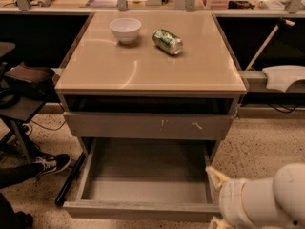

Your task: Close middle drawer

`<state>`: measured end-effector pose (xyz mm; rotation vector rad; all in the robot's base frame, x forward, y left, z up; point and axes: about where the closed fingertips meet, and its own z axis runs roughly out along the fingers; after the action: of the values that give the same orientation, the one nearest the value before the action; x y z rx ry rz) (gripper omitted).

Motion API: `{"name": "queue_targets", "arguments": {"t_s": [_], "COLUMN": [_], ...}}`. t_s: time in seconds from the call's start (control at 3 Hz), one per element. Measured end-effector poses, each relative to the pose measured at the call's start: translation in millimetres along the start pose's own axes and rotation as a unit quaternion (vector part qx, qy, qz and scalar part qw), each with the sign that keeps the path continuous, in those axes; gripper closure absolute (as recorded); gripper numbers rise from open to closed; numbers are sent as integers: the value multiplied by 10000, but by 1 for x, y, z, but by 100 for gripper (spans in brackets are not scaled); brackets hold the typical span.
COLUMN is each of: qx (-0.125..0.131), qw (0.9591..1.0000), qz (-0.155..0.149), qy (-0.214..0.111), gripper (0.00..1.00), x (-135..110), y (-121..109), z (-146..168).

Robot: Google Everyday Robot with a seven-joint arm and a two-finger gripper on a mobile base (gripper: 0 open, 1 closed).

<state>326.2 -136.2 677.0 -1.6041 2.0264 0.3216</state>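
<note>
The middle drawer (143,210) is the wide, shallow grey one with a plain front. It is pulled far out at the bottom of the cabinet, and its smooth grey inside is empty. Above it is a grey drawer front with whitish scratches (147,125), standing slightly out, with a dark gap over it. My gripper (212,198) comes in from the lower right on a white arm. It is at the drawer's front right corner. Its two pale fingers are spread apart and hold nothing.
A white bowl (125,29) and a green can (167,41) lying on its side sit on the beige cabinet top (143,70). A chair (24,89), a person's shoe (50,163) and a black rod (69,180) are at the left. A white object (286,75) is on a ledge at the right.
</note>
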Motion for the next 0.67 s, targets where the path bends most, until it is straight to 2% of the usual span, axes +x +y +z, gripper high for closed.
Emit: {"name": "queue_targets", "arguments": {"t_s": [0.33, 0.67], "qx": [-87, 40], "qw": [9995, 9990], "qz": [287, 10], "qy": [84, 439], "gripper": [0, 0], "x": [30, 29], "y": [23, 31], "z": [29, 34]}}
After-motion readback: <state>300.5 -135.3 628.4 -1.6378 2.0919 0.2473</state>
